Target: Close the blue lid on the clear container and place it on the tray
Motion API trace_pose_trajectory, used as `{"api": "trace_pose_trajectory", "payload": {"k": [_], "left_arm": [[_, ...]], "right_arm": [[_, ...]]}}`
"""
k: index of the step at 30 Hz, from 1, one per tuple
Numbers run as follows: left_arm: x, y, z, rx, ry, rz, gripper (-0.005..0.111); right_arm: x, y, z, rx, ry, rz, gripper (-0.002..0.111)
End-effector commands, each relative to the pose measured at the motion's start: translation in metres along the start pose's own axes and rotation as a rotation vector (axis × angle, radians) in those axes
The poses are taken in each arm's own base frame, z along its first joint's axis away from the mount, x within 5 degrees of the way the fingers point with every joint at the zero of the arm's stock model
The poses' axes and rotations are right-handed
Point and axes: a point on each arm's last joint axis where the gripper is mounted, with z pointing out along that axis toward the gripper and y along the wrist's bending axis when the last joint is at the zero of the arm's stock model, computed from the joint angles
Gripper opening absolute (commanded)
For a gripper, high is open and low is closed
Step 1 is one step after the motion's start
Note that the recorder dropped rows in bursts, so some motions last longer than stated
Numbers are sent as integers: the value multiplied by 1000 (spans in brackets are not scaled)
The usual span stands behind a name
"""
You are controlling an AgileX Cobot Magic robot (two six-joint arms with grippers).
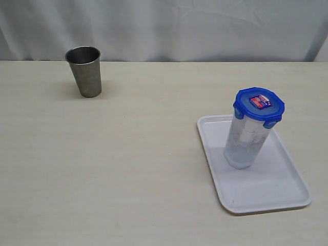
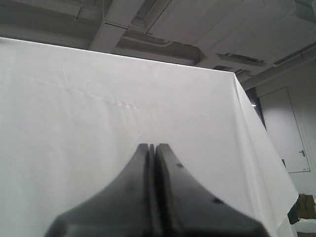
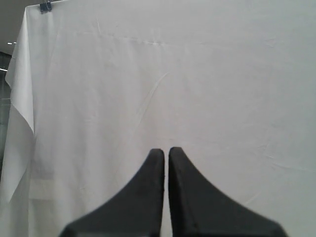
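Observation:
The clear container (image 1: 243,144) stands upright on the white tray (image 1: 277,192) at the right of the table in the exterior view. The blue lid (image 1: 259,106) sits on its rim with the flaps folded down and a small sticker on top. Neither arm shows in the exterior view. My left gripper (image 2: 154,146) is shut, its black fingers pressed together, and it faces a white cloth backdrop. My right gripper (image 3: 166,150) is shut too, with only a hairline gap and nothing between the fingers, and it looks at the same cloth.
A shiny steel cup (image 1: 85,71) stands upright at the back left of the beige table (image 1: 128,169). A white cloth backdrop (image 1: 169,25) hangs behind the table's far edge.

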Motion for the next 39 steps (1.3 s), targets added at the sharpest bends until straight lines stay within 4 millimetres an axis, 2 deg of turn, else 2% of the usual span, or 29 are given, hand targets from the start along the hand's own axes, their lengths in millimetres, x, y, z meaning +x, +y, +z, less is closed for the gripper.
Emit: {"api": "trace_pose_trajectory", "payload": {"k": [1,15,19,24,29,32,36,39], "left_arm": [[-1,0,-1,1,-6,-11,0],[-1,0,-1,1,-6,-11,0],[-1,4,-1,-46,-14,48,0],[-3,4,-1,-42,-29,-13,0],[-9,7,-1,-65,-106,-174,0],[-5,7,0,-73,-174,-249,0],[10,15,0,-189,-229,-183,0],[21,21,0,-280,-163,-120,0]], "right_arm": [[-1,0,-1,-3,-4,9,4],[-1,0,-1,-3,-4,9,4],[-1,0,-1,-3,-4,9,4],[-1,0,-1,-3,-4,9,4],[-1,0,-1,-3,-4,9,4],[-1,0,-1,-3,-4,9,4],[-1,0,-1,-3,-4,9,4],[-1,0,-1,-3,-4,9,4]]}}
